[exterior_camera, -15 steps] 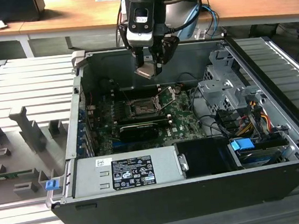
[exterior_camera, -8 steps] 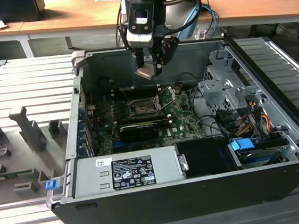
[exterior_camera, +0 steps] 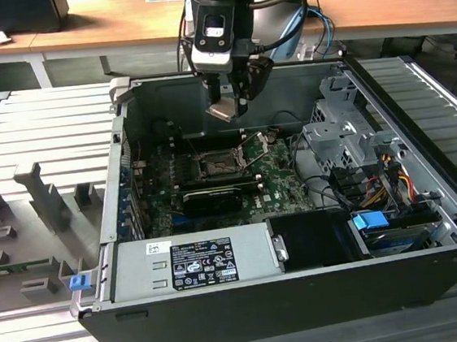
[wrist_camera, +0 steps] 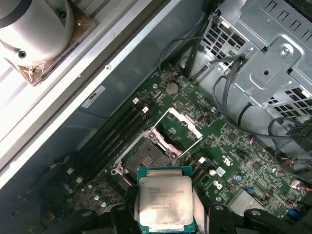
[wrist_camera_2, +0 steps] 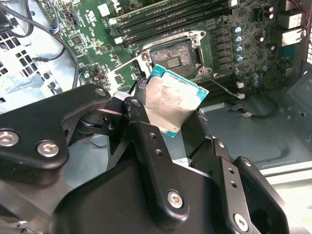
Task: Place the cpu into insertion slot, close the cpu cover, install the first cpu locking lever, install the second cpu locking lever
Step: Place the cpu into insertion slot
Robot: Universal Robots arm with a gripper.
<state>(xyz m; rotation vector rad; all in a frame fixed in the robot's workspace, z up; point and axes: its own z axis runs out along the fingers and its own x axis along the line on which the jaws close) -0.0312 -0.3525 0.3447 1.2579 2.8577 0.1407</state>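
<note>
My gripper (exterior_camera: 228,104) is shut on the cpu (exterior_camera: 225,108), a flat square chip with a silvery top, and hangs above the open computer case. In both wrist views the cpu (wrist_camera_2: 173,100) (wrist_camera: 165,200) sits clamped between the black fingers (wrist_camera_2: 146,141). The insertion slot (exterior_camera: 216,166) (wrist_camera: 145,155) (wrist_camera_2: 174,56) lies bare on the green motherboard, below the chip and apart from it. The cpu cover (wrist_camera: 179,127) stands swung open beside the slot. Thin wire levers (wrist_camera_2: 223,87) (exterior_camera: 252,147) stick up near the socket.
A black graphics card (exterior_camera: 211,197) lies just in front of the slot, and a grey power supply (exterior_camera: 193,260) in front of that. A metal drive cage (exterior_camera: 347,134) with cables fills the exterior view's right. Case walls (exterior_camera: 122,174) surround the board.
</note>
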